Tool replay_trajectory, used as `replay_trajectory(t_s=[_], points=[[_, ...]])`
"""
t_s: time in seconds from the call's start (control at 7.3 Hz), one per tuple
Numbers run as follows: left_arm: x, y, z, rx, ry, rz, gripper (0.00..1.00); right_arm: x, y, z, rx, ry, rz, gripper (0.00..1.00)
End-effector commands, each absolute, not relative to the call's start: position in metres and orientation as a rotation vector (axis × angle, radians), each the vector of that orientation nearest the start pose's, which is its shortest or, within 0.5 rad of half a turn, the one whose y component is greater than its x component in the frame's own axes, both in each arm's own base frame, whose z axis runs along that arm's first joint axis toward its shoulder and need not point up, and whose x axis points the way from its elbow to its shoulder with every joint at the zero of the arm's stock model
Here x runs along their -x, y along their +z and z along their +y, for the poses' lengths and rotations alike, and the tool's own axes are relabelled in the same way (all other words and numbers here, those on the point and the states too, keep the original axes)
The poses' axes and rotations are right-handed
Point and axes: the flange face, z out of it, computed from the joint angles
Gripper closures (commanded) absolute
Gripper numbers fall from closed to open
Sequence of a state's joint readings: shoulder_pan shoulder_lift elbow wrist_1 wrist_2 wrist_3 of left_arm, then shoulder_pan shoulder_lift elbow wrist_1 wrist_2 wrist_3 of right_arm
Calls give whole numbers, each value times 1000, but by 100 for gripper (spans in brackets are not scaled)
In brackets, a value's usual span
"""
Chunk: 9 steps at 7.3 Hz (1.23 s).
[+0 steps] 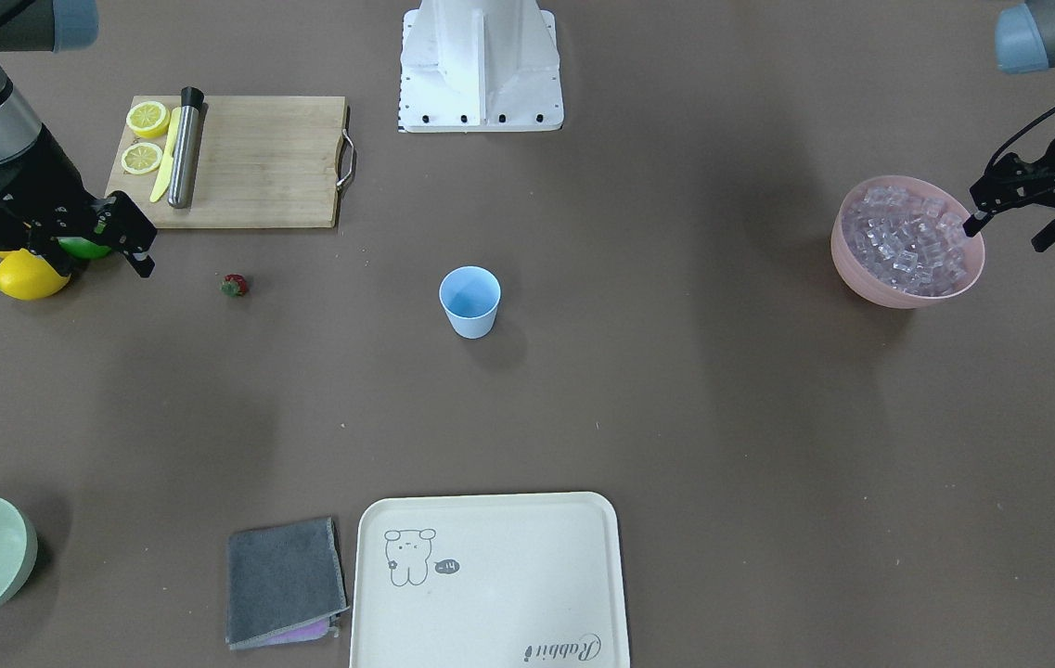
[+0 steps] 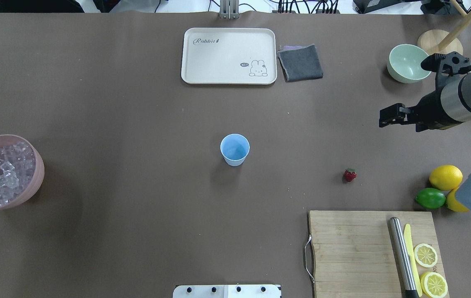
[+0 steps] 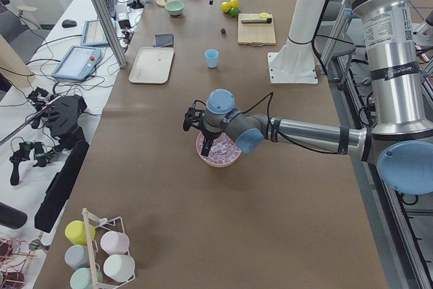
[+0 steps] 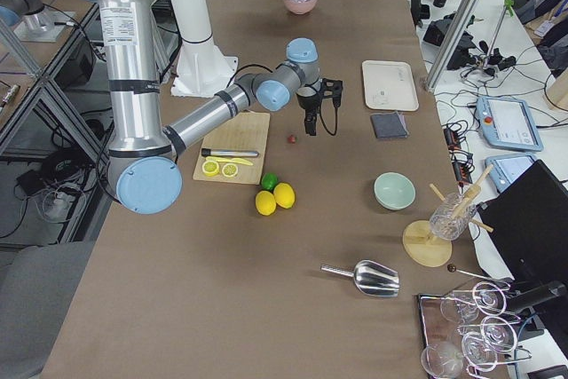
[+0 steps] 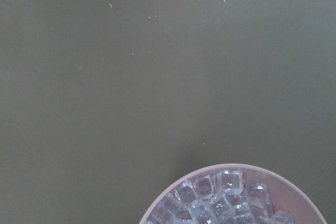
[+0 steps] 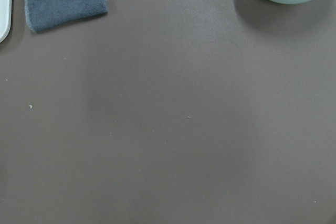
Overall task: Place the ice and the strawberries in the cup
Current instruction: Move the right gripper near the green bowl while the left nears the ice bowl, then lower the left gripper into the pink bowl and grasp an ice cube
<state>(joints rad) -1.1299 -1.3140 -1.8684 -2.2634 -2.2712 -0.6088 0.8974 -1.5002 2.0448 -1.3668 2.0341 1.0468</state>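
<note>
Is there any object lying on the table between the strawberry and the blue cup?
No. Only bare table shows between the strawberry and the cup; the cutting board lies off to the side of that line.

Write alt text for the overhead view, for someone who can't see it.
An empty light blue cup stands mid-table, a small strawberry to its right. A pink bowl heaped with ice sits at the far left edge.
</note>
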Motion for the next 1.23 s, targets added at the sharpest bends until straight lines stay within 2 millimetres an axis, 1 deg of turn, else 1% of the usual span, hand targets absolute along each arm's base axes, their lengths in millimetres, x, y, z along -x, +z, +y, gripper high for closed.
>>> replay_trajectory(t_s=[0.0, 0.14, 0.27, 0.41, 0.55, 0.68, 0.82, 1.1], points=[[-148, 558, -369, -304, 105, 912, 3, 242, 381, -446, -145, 179, -843, 0], [-176, 560, -366, -310, 85, 873, 4, 242, 382, -446, -144, 179, -842, 0], [-185, 569, -369, -302, 94, 861, 7, 242, 383, -446, -143, 180, -841, 0], [-192, 571, -379, -303, 85, 860, 10, 242, 384, -446, -141, 180, -839, 0], [-202, 584, -393, -291, 80, 854, 15, 243, 386, -447, -140, 181, -836, 0], [-209, 585, -402, -296, 80, 851, 15, 243, 386, -447, -140, 181, -836, 0], [-207, 585, -401, -293, 77, 853, 15, 243, 384, -447, -143, 181, -839, 0], [-204, 574, -396, -302, 81, 872, 15, 242, 384, -447, -143, 182, -837, 0]])
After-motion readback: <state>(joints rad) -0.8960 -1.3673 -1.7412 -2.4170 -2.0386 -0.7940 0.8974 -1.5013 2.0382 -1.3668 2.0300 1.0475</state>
